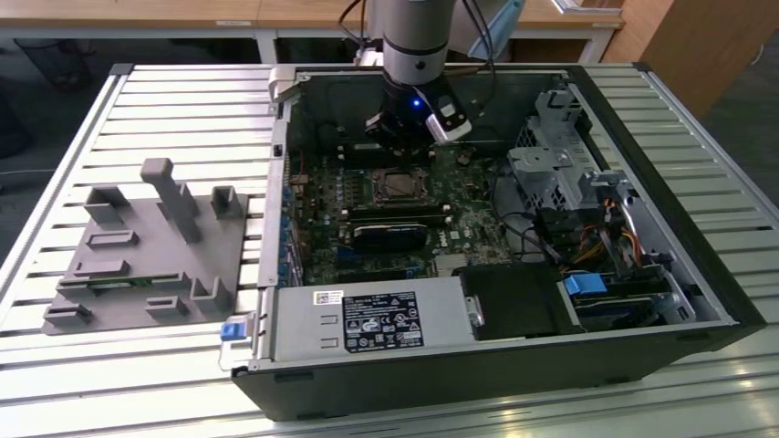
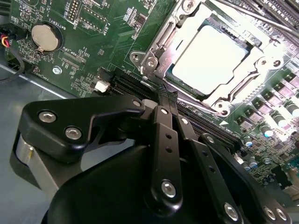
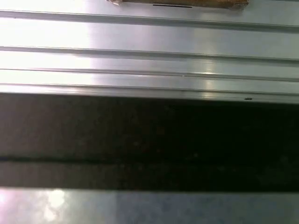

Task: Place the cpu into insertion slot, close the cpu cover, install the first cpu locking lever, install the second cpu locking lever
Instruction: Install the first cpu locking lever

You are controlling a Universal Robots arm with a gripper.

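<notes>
Reaching straight down into the open computer case (image 1: 681, 274) on the slatted desk (image 1: 182, 100), end effector (image 2: 164, 93) poised just beside the insertion slot (image 1: 396, 185), fingers pressed together, gripping nothing. CPU (image 2: 210, 60) seated in the slot, cpu cover (image 2: 243, 86) closed over its edges.

Slatted aluminium table (image 1: 146, 100) under bright glare; wooden desks (image 1: 182, 14) behind; dark floor (image 1: 36, 91) beyond.
</notes>
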